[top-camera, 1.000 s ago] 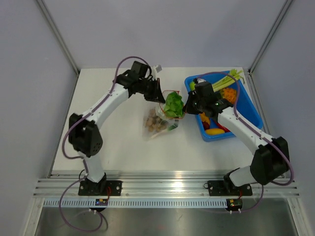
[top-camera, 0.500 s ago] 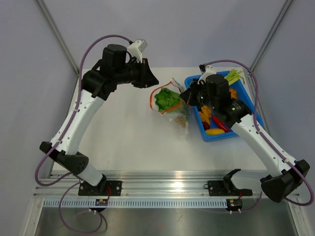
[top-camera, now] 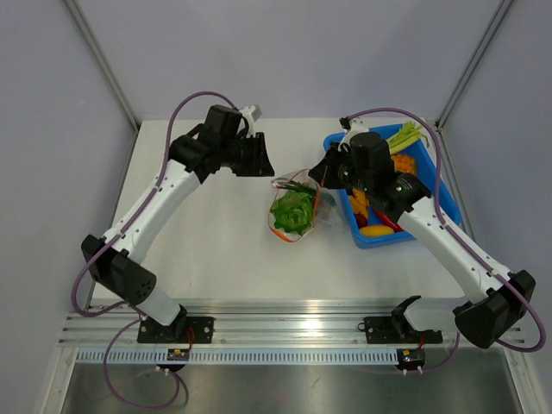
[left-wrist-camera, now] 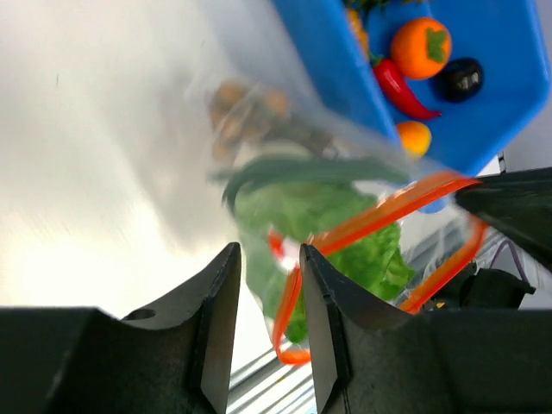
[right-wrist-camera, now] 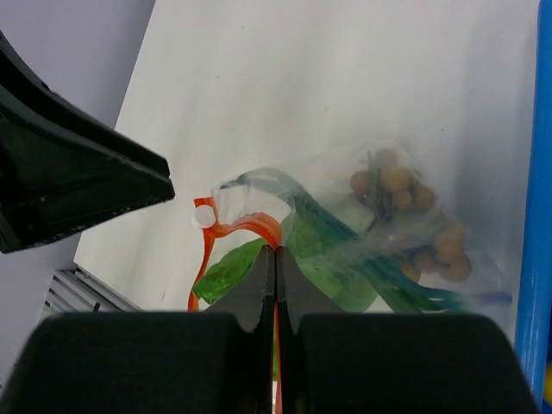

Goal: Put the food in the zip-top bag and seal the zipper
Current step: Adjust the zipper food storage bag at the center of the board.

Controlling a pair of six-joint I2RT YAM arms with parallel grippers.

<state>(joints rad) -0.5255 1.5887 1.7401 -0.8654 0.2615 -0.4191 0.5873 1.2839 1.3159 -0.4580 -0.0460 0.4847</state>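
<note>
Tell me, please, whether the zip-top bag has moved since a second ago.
Yes: the zip-top bag was lifted and turned, its brown balls now beside the blue bin's left wall.

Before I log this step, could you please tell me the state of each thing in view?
zip-top bag: mouth open, cabbage inside.
zipper: unsealed, pinched at one spot.
right gripper: shut on the zipper.
left gripper: open, holding nothing.
blue bin: holds several toy produce pieces.

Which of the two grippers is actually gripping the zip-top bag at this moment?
The right gripper, shut on the orange-red zipper of the zip-top bag. The left gripper is open and clear of the bag.
</note>
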